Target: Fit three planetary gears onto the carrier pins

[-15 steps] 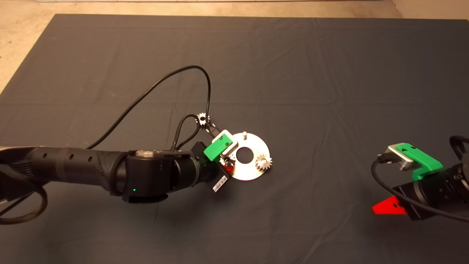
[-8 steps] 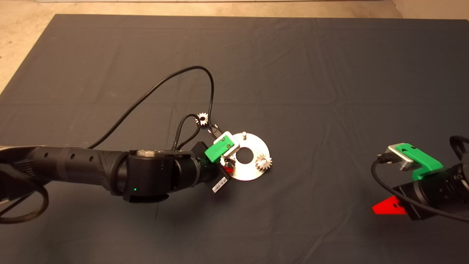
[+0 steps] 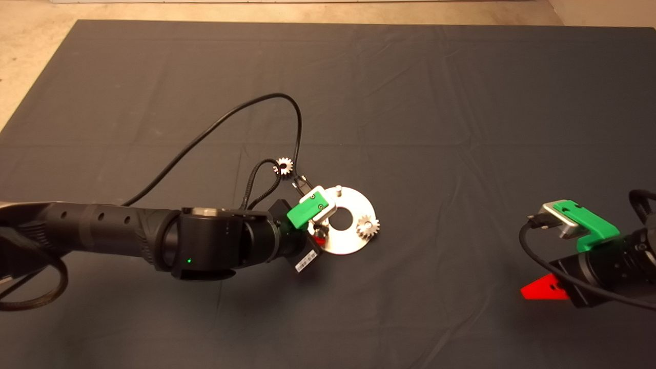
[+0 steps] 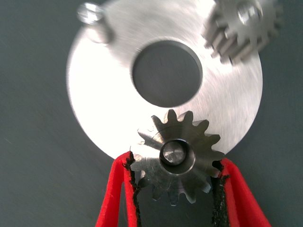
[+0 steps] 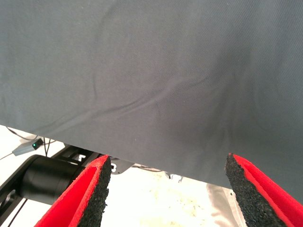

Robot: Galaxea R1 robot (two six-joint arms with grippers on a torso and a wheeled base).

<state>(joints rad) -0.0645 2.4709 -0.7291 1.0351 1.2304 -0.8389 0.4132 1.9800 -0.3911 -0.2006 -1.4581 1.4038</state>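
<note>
A: Silvery toothed spur gear (image 4: 176,157) sits over a carrier pin at the flat round silver disc's (image 4: 104,118) edge, pinched between the left gripper's (image 4: 175,182) red fingers.

B: Change?

A: Disc has shifted slightly under the push; one gear (image 3: 368,226) seated, one pin (image 4: 91,14) bare, third gear (image 3: 283,166) on the dark mat (image 3: 461,128). Right gripper (image 5: 168,189) parked, spread wide.

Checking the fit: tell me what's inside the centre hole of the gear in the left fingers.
A silvery carrier pin tip shows inside the held gear; its base and seating depth are hidden.
</note>
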